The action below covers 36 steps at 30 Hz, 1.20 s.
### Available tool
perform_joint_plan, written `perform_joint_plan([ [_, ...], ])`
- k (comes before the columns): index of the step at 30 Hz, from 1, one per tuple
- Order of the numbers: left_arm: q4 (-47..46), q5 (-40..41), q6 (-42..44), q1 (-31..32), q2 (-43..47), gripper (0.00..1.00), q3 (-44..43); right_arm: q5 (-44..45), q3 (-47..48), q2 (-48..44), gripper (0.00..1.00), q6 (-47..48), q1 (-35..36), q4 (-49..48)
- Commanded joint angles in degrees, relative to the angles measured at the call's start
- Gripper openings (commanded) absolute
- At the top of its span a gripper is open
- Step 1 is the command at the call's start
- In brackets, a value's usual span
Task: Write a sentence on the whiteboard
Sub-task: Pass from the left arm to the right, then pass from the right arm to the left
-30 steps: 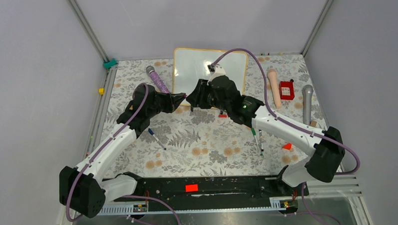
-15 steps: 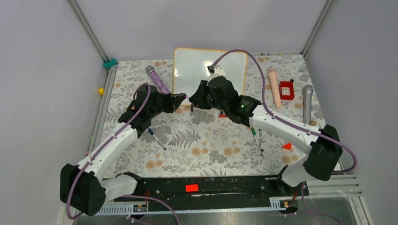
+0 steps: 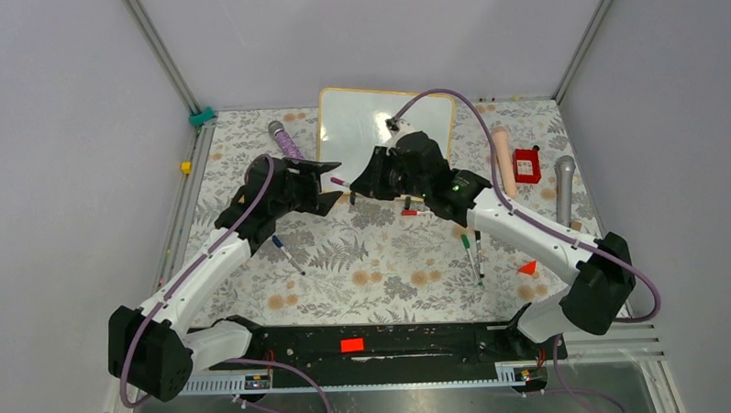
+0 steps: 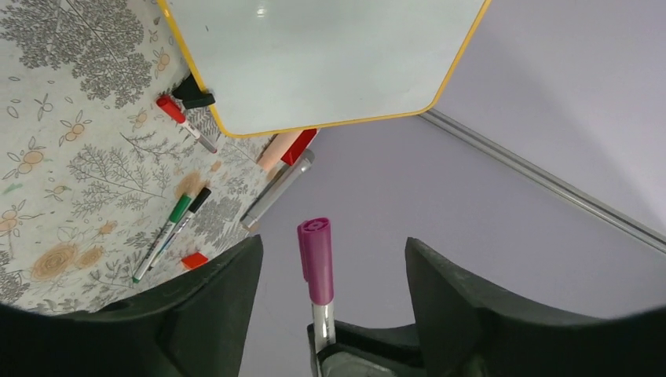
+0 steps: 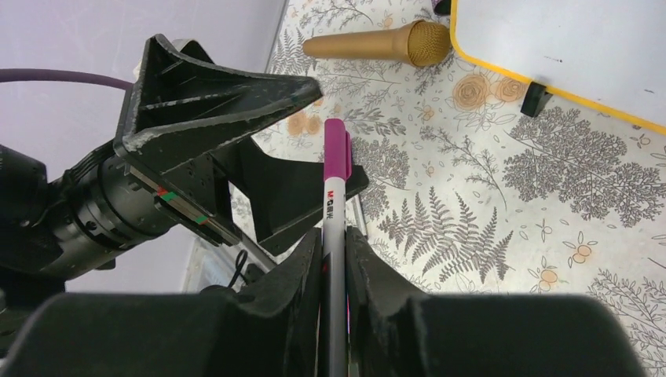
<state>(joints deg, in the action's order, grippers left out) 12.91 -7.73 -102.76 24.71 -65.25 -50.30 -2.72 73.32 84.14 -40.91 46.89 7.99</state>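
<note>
- Whiteboard: stands at the far middle of the table, propped on small black feet. Its writing surface reads blank in all three views; no lettering is visible on it.
- Right gripper: jaws clenched on a pink-capped marker. The right wrist view shows the grey barrel pinched between both fingers, with the cap end projecting forward.
- Left gripper: jaws released and spread wide. In the left wrist view the marker's pink cap stands in the gap between the two fingers and touches neither.
- Relative position: in the top view the two grippers face each other just in front of the whiteboard's near edge, with the marker spanning the space between them.
- Red-capped marker: lies on the table just in front of the whiteboard, near the right arm.
- Green marker and a black one beside it: lie on the table to the right of centre.
- Blue-capped marker: lies on the table beside the left arm.
- Purple microphone: lies left of the whiteboard.
- Grey microphone: lies near the right edge of the table.
</note>
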Motion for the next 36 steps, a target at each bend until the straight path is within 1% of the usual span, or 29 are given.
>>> perform_joint_plan([
  [1, 4.0, -5.7, 0.9, -3.0, 1.0, 0.71, -2.0, -11.3, -0.8, -3.7, 0.00, -3.1, -5.9, 2.4],
  [5, 4.2, -16.7, 15.3, -7.2, -2.0, 0.76, -5.4, -18.0, -1.2, -6.1, 0.00, -5.2, -10.2, 5.9],
  [7, 2.2, -23.5, 24.4, -7.8, -3.9, 0.78, -7.5, -19.7, -0.4, -7.3, 0.00, -5.3, -11.7, 10.1],
  [10, -0.3, -28.8, 34.6, -7.0, -4.7, 0.83, -9.1, -24.6, 1.2, -8.3, 0.00, -5.3, -13.9, 15.9],
  [12, -3.4, -30.7, 39.9, -6.2, -3.4, 0.89, -8.9, -28.6, 1.3, -9.2, 0.00, -5.4, -15.2, 17.3],
  [13, -4.8, -31.6, 41.9, -5.8, -2.4, 0.91, -8.6, -30.5, 1.2, -9.8, 0.00, -5.5, -15.6, 17.4],
  [15, -10.1, -34.7, 43.3, -5.2, -1.7, 0.92, -7.1, -33.6, 1.3, -11.1, 0.00, -5.6, -16.2, 17.6],
  [17, -17.4, -38.1, 42.2, -4.8, -1.8, 0.92, -5.4, -35.8, 1.8, -12.1, 0.00, -5.6, -16.5, 17.8],
  [19, -25.1, -42.1, 39.0, -4.5, -2.5, 0.89, -3.6, -37.9, 2.7, -12.6, 0.00, -5.4, -16.8, 17.8],
  [20, -29.1, -44.1, 36.7, -4.4, -3.2, 0.85, -2.9, -38.7, 3.3, -12.7, 0.00, -5.2, -16.8, 17.8],
  [22, -37.1, -47.6, 30.4, -3.5, -5.0, 0.78, -2.1, -40.4, 4.3, -12.9, 0.00, -4.9, -16.9, 16.8],
  [23, -42.8, -49.1, 26.7, -2.9, -5.9, 0.75, -1.4, -41.1, 4.4, -13.2, 0.00, -5.1, -16.9, 15.8],
  [25, -53.1, -50.5, 17.7, -2.2, -7.1, 0.74, 0.3, -42.1, 4.6, -13.8, 0.00, -5.6, -16.9, 13.2],
  [27, -61.1, -51.1, 11.6, -2.0, -8.1, 0.73, 1.4, -42.0, 4.7, -14.5, 0.00, -6.1, -17.0, 12.3],
  [29, -69.4, -51.8, 6.3, -1.9, -9.0, 0.70, 2.1, -41.9, 4.6, -14.8, 0.00, -6.7, -17.0, 11.9],
  [31, -73.8, -52.2, 2.6, -1.9, -9.6, 0.64, 2.1, -41.9, 4.0, -15.1, 0.00, -7.4, -17.0, 11.0],
  [33, -76.5, -52.9, 0.3, -1.8, -10.1, 0.61, 2.1, -41.9, 3.4, -15.3, 0.00, -8.2, -17.1, 9.8],
  [36, -78.2, -54.4, -1.3, -1.8, -10.2, 0.56, 2.0, -41.5, 3.3, -15.3, 0.00, -8.8, -17.3, 9.6],
])
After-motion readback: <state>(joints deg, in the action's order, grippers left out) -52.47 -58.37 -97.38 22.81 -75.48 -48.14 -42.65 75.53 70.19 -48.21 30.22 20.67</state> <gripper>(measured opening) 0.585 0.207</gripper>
